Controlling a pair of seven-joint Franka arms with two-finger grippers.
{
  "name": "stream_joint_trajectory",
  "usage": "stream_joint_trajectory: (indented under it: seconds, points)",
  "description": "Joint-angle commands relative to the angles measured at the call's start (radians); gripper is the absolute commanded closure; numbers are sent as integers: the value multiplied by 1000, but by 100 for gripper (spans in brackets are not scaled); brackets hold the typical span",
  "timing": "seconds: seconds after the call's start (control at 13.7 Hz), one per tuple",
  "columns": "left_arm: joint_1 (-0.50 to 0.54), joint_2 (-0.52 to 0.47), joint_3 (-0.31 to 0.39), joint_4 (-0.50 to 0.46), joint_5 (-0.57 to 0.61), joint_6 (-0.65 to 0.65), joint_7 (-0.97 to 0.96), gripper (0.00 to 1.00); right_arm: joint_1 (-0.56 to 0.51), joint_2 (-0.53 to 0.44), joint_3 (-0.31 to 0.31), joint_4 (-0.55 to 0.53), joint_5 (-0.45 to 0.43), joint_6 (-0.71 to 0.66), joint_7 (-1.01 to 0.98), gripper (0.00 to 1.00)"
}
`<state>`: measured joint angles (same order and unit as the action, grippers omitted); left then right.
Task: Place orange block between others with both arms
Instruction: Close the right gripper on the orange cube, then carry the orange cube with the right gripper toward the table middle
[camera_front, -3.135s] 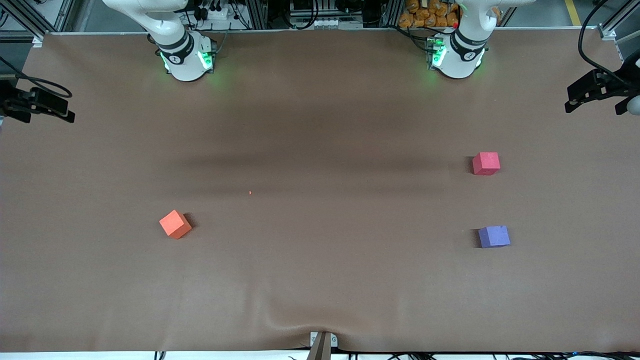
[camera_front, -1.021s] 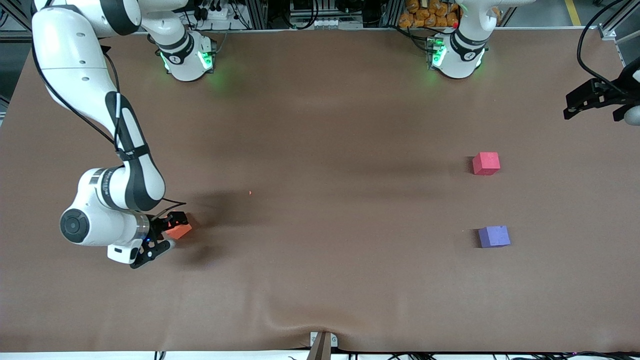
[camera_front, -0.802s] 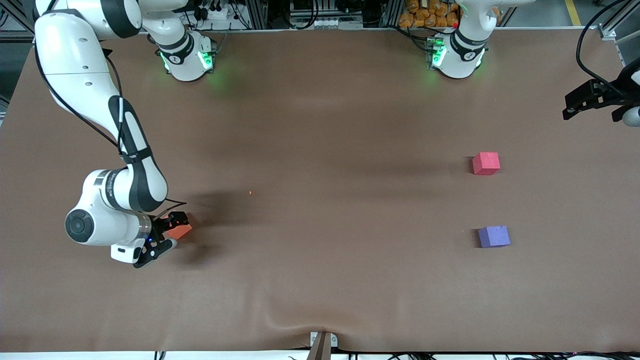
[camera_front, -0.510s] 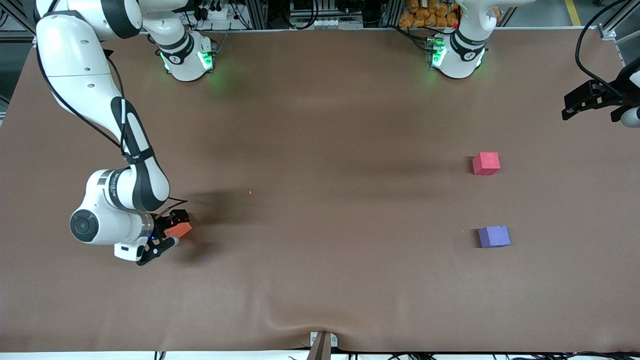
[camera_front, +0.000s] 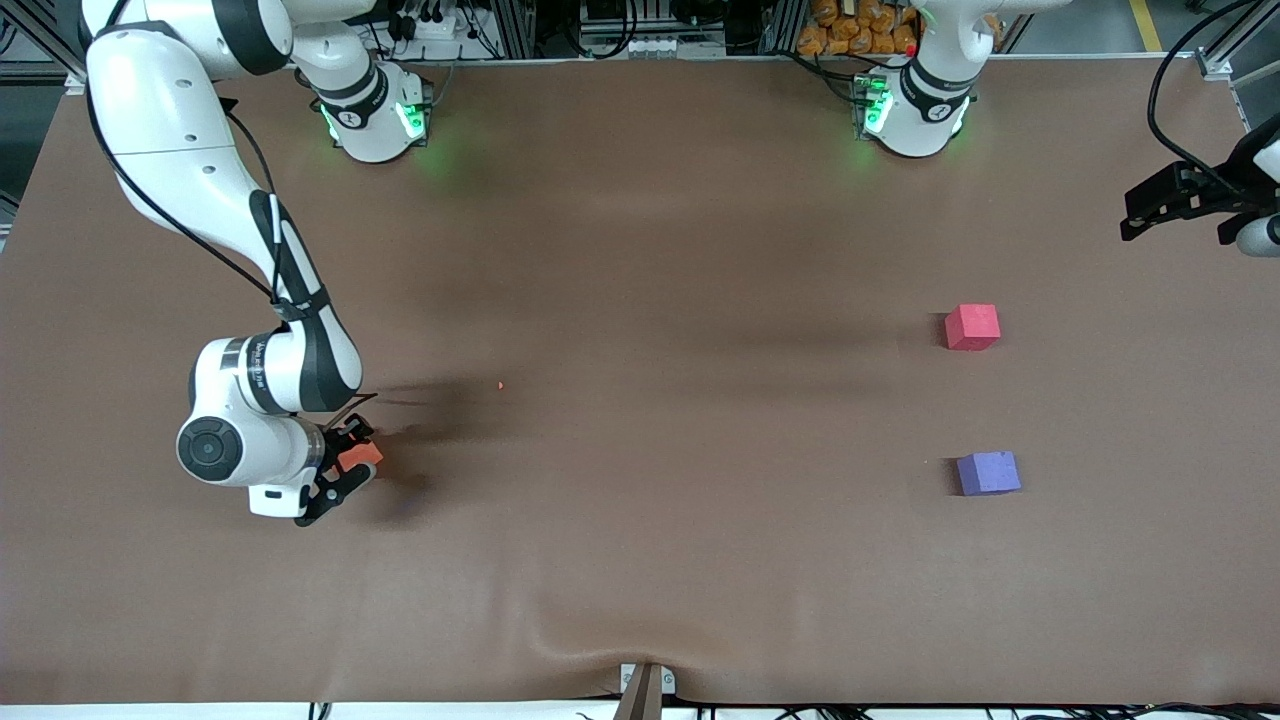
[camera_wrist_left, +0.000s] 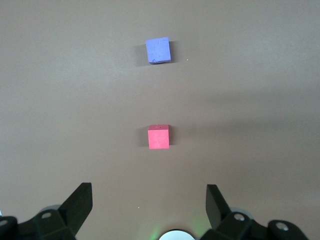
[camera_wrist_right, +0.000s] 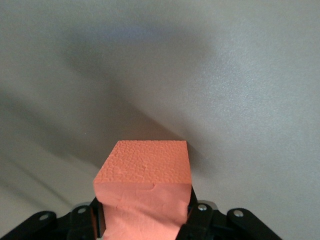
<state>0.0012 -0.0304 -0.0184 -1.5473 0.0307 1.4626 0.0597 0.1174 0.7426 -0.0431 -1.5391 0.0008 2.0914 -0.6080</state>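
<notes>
The orange block lies on the brown table toward the right arm's end, and my right gripper is shut on it. In the right wrist view the orange block fills the space between the black fingers and looks squeezed at its sides. The pinkish-red cube and the purple-blue cube sit apart toward the left arm's end, the purple-blue one nearer the front camera. My left gripper hangs open high over that end. In the left wrist view the left gripper is empty, with the pinkish-red cube and the purple-blue cube below.
A brown cover spans the whole table and wrinkles near the front edge. A small bracket sits at the middle of that edge. A tiny orange speck lies on the cover between the block and the table's middle.
My right gripper has closed on the orange block, and its wrist has come down a long way toward the table. The left gripper has drifted only a little. The cubes have not moved.
</notes>
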Motion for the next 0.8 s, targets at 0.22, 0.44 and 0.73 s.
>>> stream_joint_trajectory:
  seconds: [0.22, 0.44, 0.73]
  points:
    - [7, -14, -2, -10, -18, -4, 15, 0, 54, -37, 2, 39, 250, -2, 13, 81]
    - [5, -14, -2, -14, -18, -4, 15, 0, 161, -43, 2, 50, 320, -2, 197, 83]
    - [5, -11, -2, -14, -18, 1, 15, 0, 344, -46, 2, 83, 321, 2, 602, 83]
